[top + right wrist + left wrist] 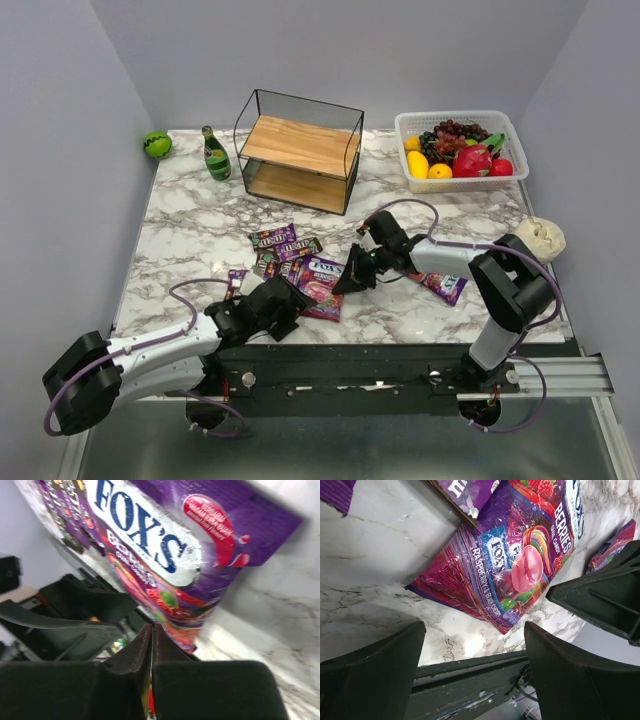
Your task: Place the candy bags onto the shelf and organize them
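Note:
The shelf [300,150], a black wire frame with two wooden boards, stands at the back of the table. Dark M&M's packets [285,245] lie mid-table. Just in front of them lies a pink-purple FOX'S bag [320,283] [515,560] [165,555]. My right gripper [349,284] [152,626] is shut at that bag's right edge, holding nothing. My left gripper [287,312] [475,628] is open at the table's near edge, just short of the bag's near corner, holding nothing. A second FOX'S bag [441,286] [615,542] lies under the right arm.
A green bottle [215,153] and a green ball [157,144] sit left of the shelf. A white basket [508,124] of fruit stands at the back right. A beige lump [541,238] lies at the right edge. A small purple packet [236,279] lies near the left arm.

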### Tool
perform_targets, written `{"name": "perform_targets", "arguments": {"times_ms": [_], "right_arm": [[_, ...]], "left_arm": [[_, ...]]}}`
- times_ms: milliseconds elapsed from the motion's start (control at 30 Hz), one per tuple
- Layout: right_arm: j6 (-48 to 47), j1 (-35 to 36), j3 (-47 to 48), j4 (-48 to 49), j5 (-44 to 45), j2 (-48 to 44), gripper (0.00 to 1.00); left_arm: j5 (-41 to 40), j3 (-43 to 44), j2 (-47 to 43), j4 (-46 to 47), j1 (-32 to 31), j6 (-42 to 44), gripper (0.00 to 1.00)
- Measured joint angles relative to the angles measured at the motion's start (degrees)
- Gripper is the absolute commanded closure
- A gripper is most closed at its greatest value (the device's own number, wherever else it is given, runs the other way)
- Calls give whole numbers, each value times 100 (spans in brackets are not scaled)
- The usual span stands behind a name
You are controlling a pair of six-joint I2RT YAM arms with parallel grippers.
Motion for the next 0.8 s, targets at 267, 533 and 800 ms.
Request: {"name": "perform_targets", "arguments": {"times_ms": [267, 533, 800], "right_arm": [[1043, 0, -79, 402, -358, -96, 98], [133, 37, 31, -365, 192, -319, 40], [-741, 101, -181, -584, 774, -389, 46]], "left_arm": [[-334, -127, 44, 341, -151, -481, 10], [-472, -197, 74, 498, -212, -739, 10], [-579, -457, -341, 501, -223, -887, 10]]}}
